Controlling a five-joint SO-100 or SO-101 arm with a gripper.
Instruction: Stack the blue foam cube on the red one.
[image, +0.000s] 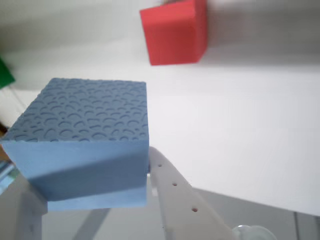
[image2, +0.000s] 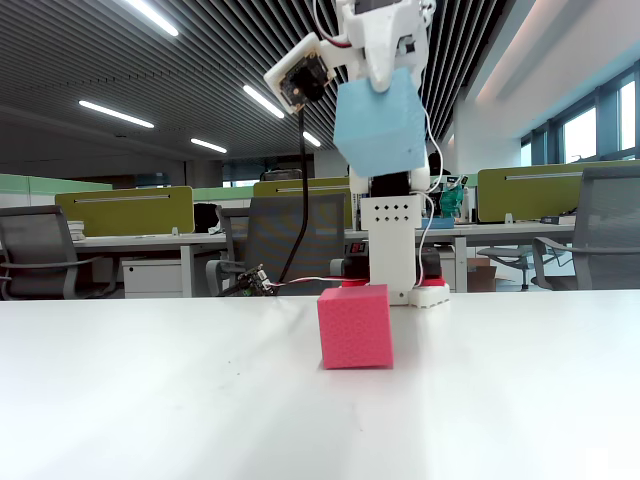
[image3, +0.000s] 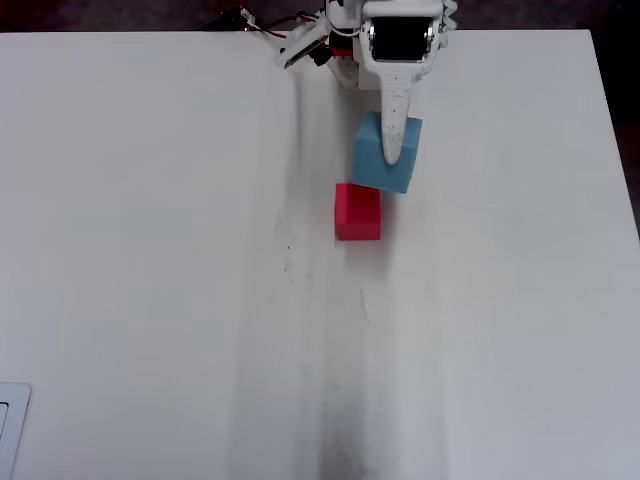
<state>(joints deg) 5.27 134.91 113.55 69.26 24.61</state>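
Sky-blue foam fills the lower left of the wrist view, where the blue foam cube (image: 85, 142) sits clamped in the gripper (image: 92, 200), its pebbled top face turned to the camera. One white finger (image: 175, 192) presses the cube's right side and slants toward the bottom edge; the opposite finger shows only as a pale blur at lower left. The red foam cube (image: 174, 34) sits at top centre on the white table (image: 250, 130), close to the blue one in the frame.

From the fixed view, the gripper (image2: 385, 75) holds the blue foam cube (image2: 381, 125) tilted, high in the upper middle of the frame, clear of the table (image2: 150, 390). The red foam cube (image2: 354, 327) rests on the tabletop at centre, below and slightly left of the blue one. Office chairs (image2: 285, 240) and desks stand behind.

Seen from overhead, the gripper (image3: 398, 150) reaches down from the top centre, one white finger (image3: 397, 120) lying across the blue foam cube (image3: 372, 165). The red foam cube (image3: 357, 212) appears just below it in the frame, its upper right corner overlapped by the blue one.
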